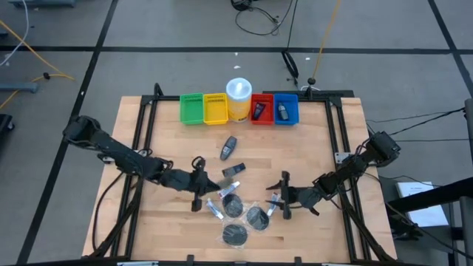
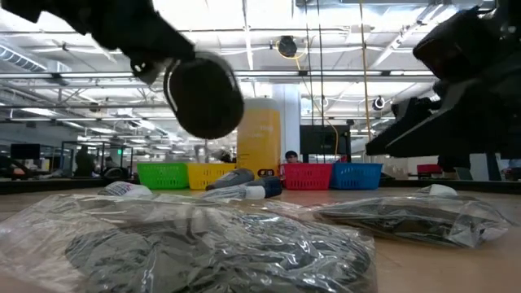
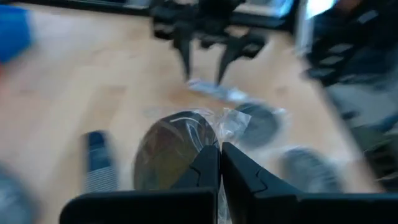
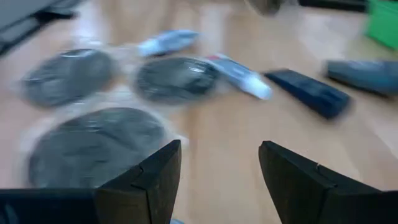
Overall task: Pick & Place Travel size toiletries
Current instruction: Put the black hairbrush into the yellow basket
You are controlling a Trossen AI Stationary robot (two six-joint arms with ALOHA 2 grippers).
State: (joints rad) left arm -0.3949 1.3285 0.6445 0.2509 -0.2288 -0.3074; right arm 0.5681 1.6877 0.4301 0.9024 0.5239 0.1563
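My left gripper (image 3: 219,163) is shut on a dark round disc in clear wrap (image 3: 173,152), held above the table's middle (image 1: 202,185). Three more wrapped discs (image 1: 233,206), (image 1: 257,217), (image 1: 234,234) lie flat near the near edge. Three little white tubes (image 1: 214,210), (image 1: 272,202) lie beside them. Two dark grey oblong bottles (image 1: 228,148), (image 1: 232,170) lie farther back. My right gripper (image 1: 284,198) is open and hovers just right of the discs (image 4: 93,146), touching nothing. My left gripper pinches the wrapped disc between its two fingers at the disc's rim and the bunched clear wrap (image 3: 210,138). The disc (image 2: 203,94) is lifted clear of the table. It hangs below the fingers, nearly upright, its round face toward the near edge.
Green (image 1: 191,108), yellow (image 1: 216,108), red (image 1: 261,109) and blue (image 1: 286,109) bins stand in a row at the far edge, with a white cylinder with a yellow base (image 1: 239,98) between them. The red and blue bins each hold a small item. Grey floor lies left of my left arm.
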